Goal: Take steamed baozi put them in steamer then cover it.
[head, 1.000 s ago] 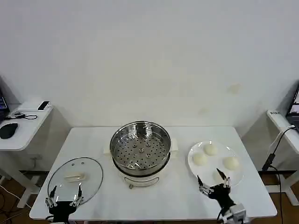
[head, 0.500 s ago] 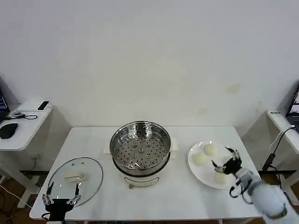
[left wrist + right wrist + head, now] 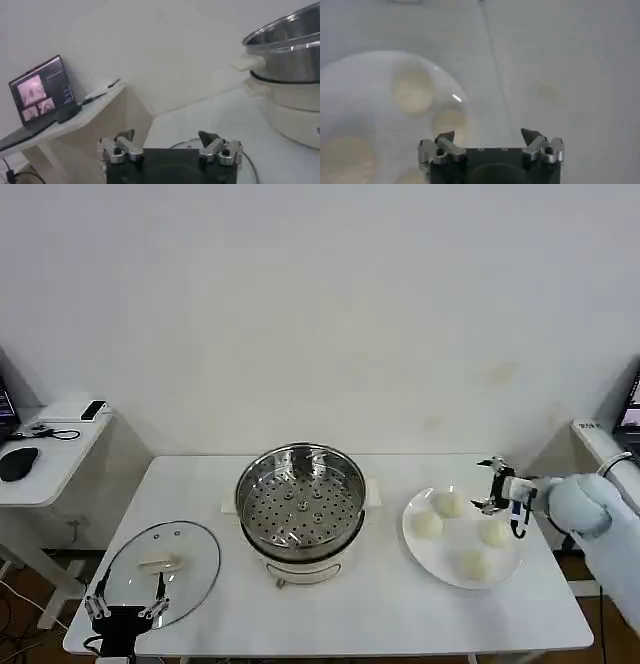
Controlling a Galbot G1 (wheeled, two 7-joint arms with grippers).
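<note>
A: Right gripper [image 3: 492, 485] hovers above the plate [image 3: 425, 549], fingers spread, nothing held. We count 4 baozi [image 3: 449, 504] there.
B: Steamer [image 3: 300, 509] uncovered, cover [image 3: 160, 565] still left; left gripper [image 3: 125, 602] spread.

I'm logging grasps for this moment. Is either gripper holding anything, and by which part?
Nothing is held. The right gripper is open above the plate of buns; the left gripper is open near the lid.

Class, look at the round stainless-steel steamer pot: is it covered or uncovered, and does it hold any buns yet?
Uncovered and empty: the stainless-steel steamer shows its bare perforated tray, and the clear glass lid lies flat on the white table.
</note>
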